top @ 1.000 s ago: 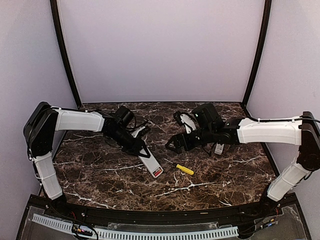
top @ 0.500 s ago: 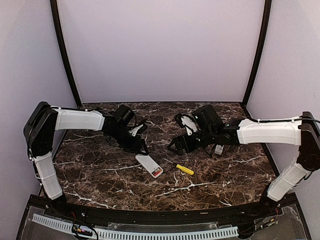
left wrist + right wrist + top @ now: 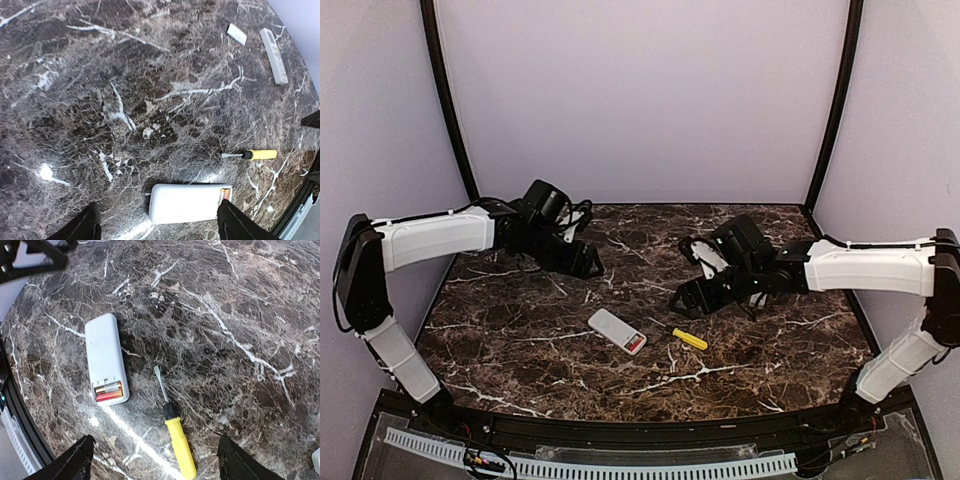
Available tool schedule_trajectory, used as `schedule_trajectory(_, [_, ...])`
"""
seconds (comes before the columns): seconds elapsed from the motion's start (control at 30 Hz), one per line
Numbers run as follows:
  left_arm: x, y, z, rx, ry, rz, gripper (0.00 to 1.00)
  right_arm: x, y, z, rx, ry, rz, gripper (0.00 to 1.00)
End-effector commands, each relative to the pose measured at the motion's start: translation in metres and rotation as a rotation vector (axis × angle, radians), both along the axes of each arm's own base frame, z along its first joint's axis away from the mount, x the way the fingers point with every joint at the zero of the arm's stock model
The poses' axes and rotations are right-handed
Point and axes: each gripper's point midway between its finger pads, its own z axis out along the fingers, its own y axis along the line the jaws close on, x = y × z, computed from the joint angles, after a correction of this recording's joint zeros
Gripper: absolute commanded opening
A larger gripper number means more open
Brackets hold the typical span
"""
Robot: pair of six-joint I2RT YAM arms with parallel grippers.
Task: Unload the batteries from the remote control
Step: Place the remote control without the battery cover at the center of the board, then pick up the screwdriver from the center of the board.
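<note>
None of the batteries (image 3: 108,392) are out yet: we see them seated in the uncovered end of the remote (image 3: 104,352), flat on the surface (image 3: 235,340), with the left gripper (image 3: 587,265) and right gripper (image 3: 682,298) both spread, empty and clear of it.

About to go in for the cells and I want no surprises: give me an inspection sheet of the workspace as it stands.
Surface: dark marble table, no spills seen.
Job's things: remote lies back up, compartment open, red batteries inside.
Tool: screwdriver beside the remote, not touching.
Clutter: long white piece and short white piece near the wall.
End effectors: left end effector open, empty; right end effector open, empty, near the screwdriver.
Cables: black cable loops at the left wrist, away from the remote.
Surroundings: lilac walls, black frame posts.
</note>
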Motion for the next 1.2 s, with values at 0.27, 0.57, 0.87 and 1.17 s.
schedule_trajectory(0.27, [0.041,0.052,0.083,-0.238,-0.156,0.147,0.82,-0.033,-0.027,-0.057,-0.202,0.152,-0.065,0.66])
schedule_trajectory(0.57, [0.035,0.047,0.080,-0.277,-0.130,0.132,0.82,-0.036,-0.032,-0.085,-0.274,0.185,-0.060,0.57])
schedule_trajectory(0.87, [0.033,0.044,0.079,-0.301,-0.108,0.130,0.82,-0.030,-0.035,-0.094,-0.315,0.141,-0.048,0.52])
schedule_trajectory(1.17, [0.033,0.042,0.078,-0.310,-0.101,0.134,0.82,-0.031,-0.034,-0.109,-0.401,0.104,-0.021,0.48])
